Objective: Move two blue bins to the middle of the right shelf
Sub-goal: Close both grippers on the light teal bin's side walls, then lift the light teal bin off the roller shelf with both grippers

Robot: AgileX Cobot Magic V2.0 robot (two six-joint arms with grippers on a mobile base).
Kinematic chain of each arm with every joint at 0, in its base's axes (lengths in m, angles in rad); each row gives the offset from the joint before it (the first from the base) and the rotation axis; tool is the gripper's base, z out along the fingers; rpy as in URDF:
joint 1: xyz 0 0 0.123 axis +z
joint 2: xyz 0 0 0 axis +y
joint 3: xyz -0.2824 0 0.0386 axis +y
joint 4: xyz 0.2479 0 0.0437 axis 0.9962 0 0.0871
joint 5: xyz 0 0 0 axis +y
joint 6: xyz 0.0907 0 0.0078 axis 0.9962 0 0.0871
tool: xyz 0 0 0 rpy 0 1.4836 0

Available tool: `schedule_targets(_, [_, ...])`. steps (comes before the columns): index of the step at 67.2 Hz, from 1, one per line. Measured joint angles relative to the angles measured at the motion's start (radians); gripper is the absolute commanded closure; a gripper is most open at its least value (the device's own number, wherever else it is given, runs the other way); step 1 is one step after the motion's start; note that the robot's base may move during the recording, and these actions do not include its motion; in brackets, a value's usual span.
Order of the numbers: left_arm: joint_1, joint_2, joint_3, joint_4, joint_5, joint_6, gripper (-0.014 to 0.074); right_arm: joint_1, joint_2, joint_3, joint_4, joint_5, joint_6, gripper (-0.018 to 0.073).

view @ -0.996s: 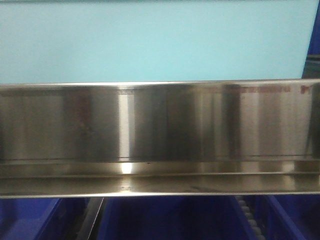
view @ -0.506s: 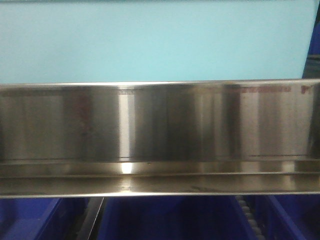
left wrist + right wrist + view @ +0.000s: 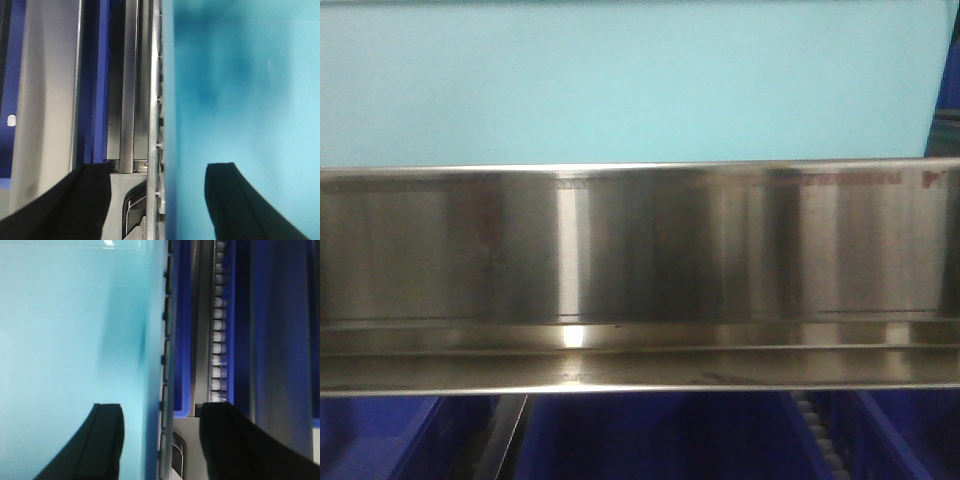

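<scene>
Two hands spread apart, left hand (image 3: 160,167) and right hand (image 3: 162,407) | each straddles a side wall of pale blue bin (image 3: 620,80)

No text can be read in any view. The only trace of lettering is a smeared reddish line of print (image 3: 848,180) along the top edge of the steel shelf rail (image 3: 640,260), toward its right end. A separate small reddish mark (image 3: 927,181) sits near the rail's top right corner. Both are too blurred to make out.
</scene>
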Motion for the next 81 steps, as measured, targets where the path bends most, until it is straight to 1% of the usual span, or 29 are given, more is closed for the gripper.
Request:
schedule_targets(8, [0.000, 0.000, 0.000, 0.000, 0.000, 0.000, 0.0312, 0.000, 0.004, 0.000, 0.000, 0.000, 0.000, 0.0307])
schedule_targets(13, [0.000, 0.000, 0.000, 0.000, 0.000, 0.000, 0.0374, 0.000, 0.004, 0.000, 0.000, 0.000, 0.000, 0.0347])
schedule_targets(18, [0.000, 0.000, 0.000, 0.000, 0.000, 0.000, 0.0447, 0.000, 0.004, 0.000, 0.000, 0.000, 0.000, 0.0449])
schedule_targets(20, [0.000, 0.000, 0.000, 0.000, 0.000, 0.000, 0.0498, 0.000, 0.004, 0.000, 0.000, 0.000, 0.000, 0.0503])
schedule_targets(21, [0.000, 0.000, 0.000, 0.000, 0.000, 0.000, 0.0508, 0.000, 0.004, 0.000, 0.000, 0.000, 0.000, 0.0517])
schedule_targets(23, [0.000, 0.000, 0.000, 0.000, 0.000, 0.000, 0.0554, 0.000, 0.004, 0.000, 0.000, 0.000, 0.000, 0.0589])
schedule_targets(24, [0.000, 0.000, 0.000, 0.000, 0.000, 0.000, 0.0591, 0.000, 0.004, 0.000, 0.003, -0.002, 0.000, 0.0589])
schedule_targets(25, [0.000, 0.000, 0.000, -0.005, 0.000, 0.000, 0.0615, 0.000, 0.004, 0.000, 0.006, -0.002, 0.000, 0.0647])
schedule_targets(29, [-0.002, 0.000, 0.000, -0.018, -0.006, 0.000, 0.0709, 0.002, 0.004, 0.000, 0.020, -0.010, 0.003, 0.0694])
schedule_targets(30, [-0.002, 0.000, 0.000, -0.018, -0.009, 0.000, 0.0706, 0.003, 0.004, 0.000, 0.020, -0.010, 0.005, 0.0714])
schedule_targets(32, [-0.004, 0.000, 0.000, -0.019, -0.008, -0.002, 0.0707, 0.003, 0.004, 0.000, 0.020, -0.010, 0.007, 0.0727])
schedule_targets(42, [-0.004, 0.000, 0.000, -0.023, -0.008, -0.006, 0.0708, 0.003, 0.004, 0.000, 0.022, -0.012, 0.009, 0.0722])
schedule_targets(52, [-0.005, 0.000, -0.002, -0.010, -0.006, -0.008, 0.0708, 0.003, 0.004, 0.000, 0.020, -0.012, 0.011, 0.0722])
schedule_targets(67, [-0.014, 0.000, -0.048, 0.016, 0.010, -0.022, 0.0708, 0.003, -0.011, -0.012, 0.015, -0.012, 0.019, 0.0722])
schedule_targets(75, [-0.049, -0.002, -0.091, 0.057, 0.017, -0.045, 0.0708, 0.005, -0.028, -0.049, -0.023, 0.006, 0.026, 0.0722])
schedule_targets(81, [-0.094, -0.010, -0.128, 0.127, 0.006, -0.074, 0.0708, 0.026, -0.048, -0.088, -0.096, 0.010, 0.048, 0.0722])
